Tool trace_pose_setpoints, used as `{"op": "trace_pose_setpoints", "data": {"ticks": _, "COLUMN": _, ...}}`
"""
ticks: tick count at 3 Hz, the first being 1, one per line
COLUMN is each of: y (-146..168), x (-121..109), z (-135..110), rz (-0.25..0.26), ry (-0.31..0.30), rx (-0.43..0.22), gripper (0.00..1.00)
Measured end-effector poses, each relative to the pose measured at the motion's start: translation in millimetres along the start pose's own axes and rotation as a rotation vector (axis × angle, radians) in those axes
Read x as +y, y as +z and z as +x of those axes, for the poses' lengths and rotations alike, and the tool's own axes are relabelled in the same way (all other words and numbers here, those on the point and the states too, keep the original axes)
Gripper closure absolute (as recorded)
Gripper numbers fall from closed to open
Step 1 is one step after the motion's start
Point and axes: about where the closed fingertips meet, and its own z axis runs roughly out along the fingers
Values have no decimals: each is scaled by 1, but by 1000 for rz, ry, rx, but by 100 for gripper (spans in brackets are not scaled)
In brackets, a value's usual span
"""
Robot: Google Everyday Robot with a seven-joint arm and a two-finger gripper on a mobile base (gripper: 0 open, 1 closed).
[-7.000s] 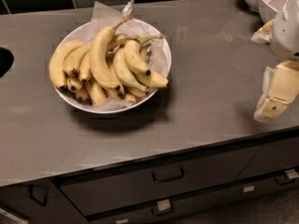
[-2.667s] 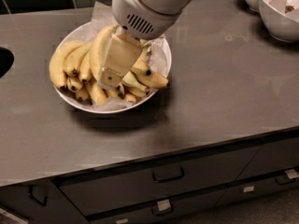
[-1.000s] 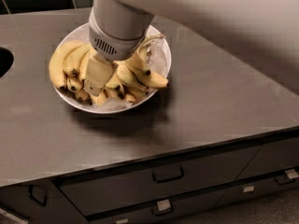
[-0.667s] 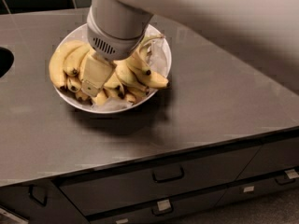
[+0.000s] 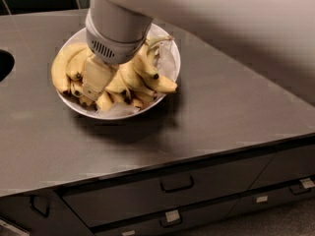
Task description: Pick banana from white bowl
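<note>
A wide, shallow white bowl [image 5: 170, 53] with crumpled white paper lining stands on the grey counter, left of centre. It holds several yellow bananas [image 5: 142, 75] with dark tips. My gripper [image 5: 96, 82] reaches over the bowl's left half above the bananas, its cream fingers above the fruit. The grey wrist and the arm cover the middle and back of the bowl, hiding some bananas.
The grey counter [image 5: 236, 107] stretches right and forward of the bowl. A dark round opening [image 5: 4, 65] sits at the left edge. Drawers with handles [image 5: 176, 185] lie below the front edge. Dark tiles line the back wall.
The arm swung in from the right, came over the bowl and brought the gripper above the bananas. In the last second it moved slightly further to the left side.
</note>
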Motion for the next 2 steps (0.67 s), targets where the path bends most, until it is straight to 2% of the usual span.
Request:
{"op": "trace_pose_setpoints", "data": {"ticks": 1, "y": 7, "x": 1, "z": -2, "rz": 6, "ry": 26, "rx": -1, "gripper": 25}}
{"op": "trace_pose_setpoints", "data": {"ticks": 2, "y": 14, "x": 7, "z": -8, "rz": 23, "ry": 41, "rx": 1, "gripper": 26}}
